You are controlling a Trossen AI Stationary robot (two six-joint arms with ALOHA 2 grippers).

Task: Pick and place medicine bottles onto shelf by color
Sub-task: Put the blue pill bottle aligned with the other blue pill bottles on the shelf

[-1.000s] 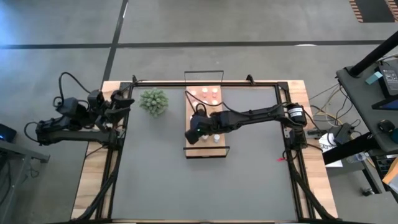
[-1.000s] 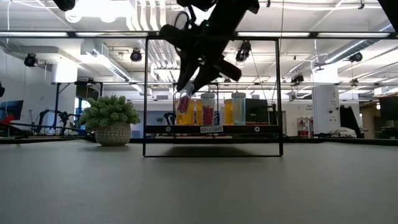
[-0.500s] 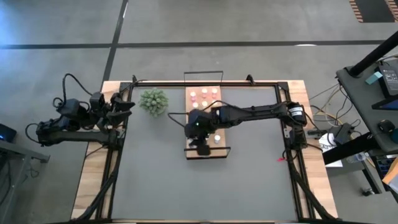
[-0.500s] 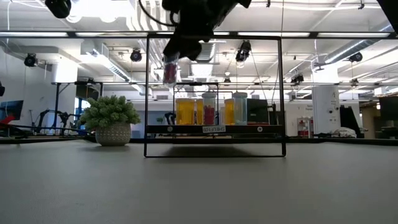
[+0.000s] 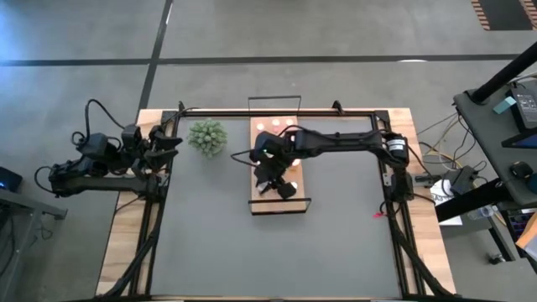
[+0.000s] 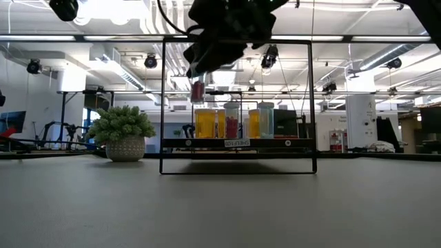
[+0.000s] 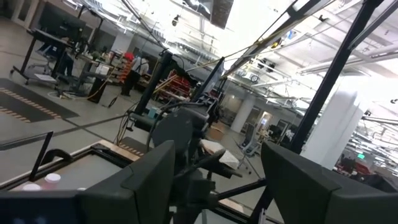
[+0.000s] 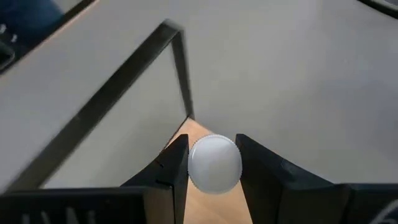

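The shelf (image 5: 298,168) is a light-wood board with black wire rails at its far and near ends. Bottles with white caps stand on it at the far end (image 5: 274,127) and near the middle (image 5: 291,186). In the low view they show as orange (image 6: 205,122), red (image 6: 232,125) and whitish (image 6: 265,118). My right gripper (image 5: 272,178) hangs over the shelf's left part, shut on a small pink-red bottle (image 6: 198,90). My left gripper (image 5: 168,143) waits open at the table's far left. My right gripper pinches the pink-red bottle's white cap (image 8: 214,163) between its two fingers (image 8: 177,168), one on each side. The fingers come from above, pointing down. The bottle hangs upright below them (image 6: 198,90), lifted clear above the bottles on the shelf.
A green spiky plant in a pot (image 5: 207,137) stands left of the shelf's far end. The shelf's wire rail (image 8: 177,62) rises beside the held bottle. The dark mat (image 5: 218,243) lies bare toward the near edge.
My right gripper has lifted the pink-red bottle a little, from beside the tops of the standing bottles to just above them. It moved toward the table's near edge, then a little back, while its wrist turned about. The bottle stays upright in the hold.
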